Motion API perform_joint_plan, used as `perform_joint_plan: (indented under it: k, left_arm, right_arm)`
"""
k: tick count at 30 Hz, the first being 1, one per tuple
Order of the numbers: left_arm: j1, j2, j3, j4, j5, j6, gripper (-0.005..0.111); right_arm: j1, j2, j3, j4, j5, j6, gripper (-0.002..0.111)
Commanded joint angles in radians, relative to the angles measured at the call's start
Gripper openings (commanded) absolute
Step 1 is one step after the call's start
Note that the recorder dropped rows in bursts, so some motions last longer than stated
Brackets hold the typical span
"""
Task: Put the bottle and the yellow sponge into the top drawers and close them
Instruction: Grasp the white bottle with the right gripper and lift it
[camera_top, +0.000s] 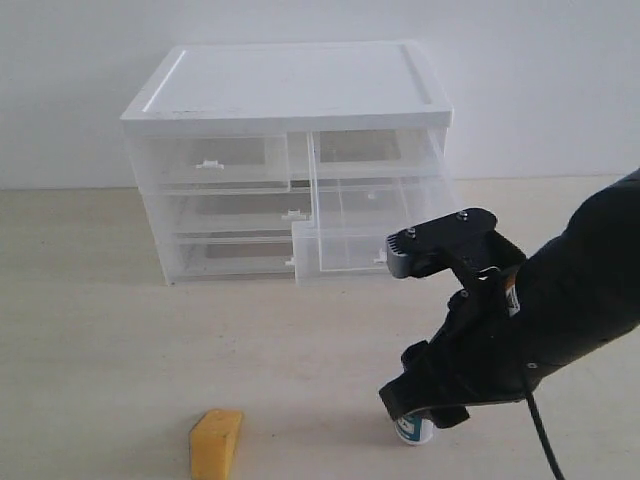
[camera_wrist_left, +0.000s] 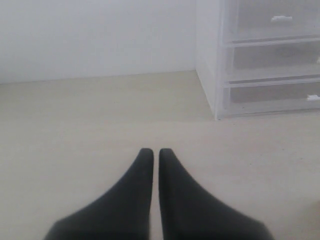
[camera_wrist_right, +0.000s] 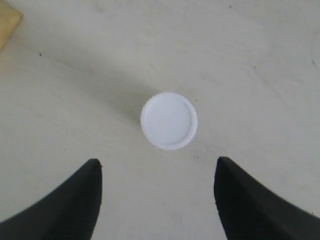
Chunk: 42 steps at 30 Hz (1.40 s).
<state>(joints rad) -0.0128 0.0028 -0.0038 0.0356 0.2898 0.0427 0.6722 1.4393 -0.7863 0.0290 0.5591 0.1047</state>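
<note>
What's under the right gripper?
The bottle, upright on the table, white cap facing the open right gripper. Its body is hidden: by the cap from above, mostly by the gripper in the exterior view.

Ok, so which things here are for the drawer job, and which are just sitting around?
For the job:
bottle
yellow sponge
left top drawer
right top drawer, pulled out
right tool, open over the bottle

Just there:
full-width drawers
left tool, shut

Right arm (camera_top: 590, 290) in matte blk cover, dark-grey cam block (camera_top: 440, 243) w/ two pale screws (camera_top: 462, 213), thin blk cable (camera_top: 541, 432); left gripper (camera_wrist_left: 156, 151) & right gripper (camera_wrist_right: 157, 162) have smooth blk fingers (camera_wrist_left: 132, 200) tapering to rounded tips.
</note>
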Motion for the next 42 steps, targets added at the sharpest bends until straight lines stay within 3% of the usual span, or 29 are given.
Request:
perform_joint_plan:
  k: [1, 15, 18, 22, 27, 33, 37, 42]
  left_arm:
    - [0.003, -0.003, 0.004, 0.004, -0.006, 0.004, 0.004]
    - [0.003, -0.003, 0.004, 0.004, -0.006, 0.004, 0.004]
    - [0.003, -0.003, 0.004, 0.004, -0.006, 0.004, 0.004]
    - [0.003, -0.003, 0.004, 0.004, -0.006, 0.004, 0.004]
    - [0.003, -0.003, 0.004, 0.004, -0.008, 0.004, 0.004]
    - [0.003, -0.003, 0.004, 0.004, -0.008, 0.004, 0.004]
    - [0.003, -0.003, 0.004, 0.004, -0.010, 0.004, 0.004]
    - [0.003, -0.003, 0.004, 0.004, -0.010, 0.004, 0.004]
  right_arm:
    - [0.014, 0.040, -0.034, -0.067, -0.014, 0.078, 0.058]
    - [0.014, 0.199, -0.089, -0.080, -0.080, 0.091, 0.056]
    - [0.014, 0.198, -0.089, -0.082, -0.076, 0.089, 0.040]
    - [0.014, 0.198, -0.089, -0.082, -0.044, 0.070, 0.000]
    - [0.014, 0.107, -0.089, -0.061, -0.028, 0.019, 0.000]
    - [-0.031, -0.100, -0.101, 0.264, 0.019, -0.332, 0.000]
    - [-0.237, -0.153, -0.130, 0.785, 0.188, -0.782, 0.000]
    - [-0.411, -0.108, -0.133, 1.169, 0.323, -1.021, 0.000]
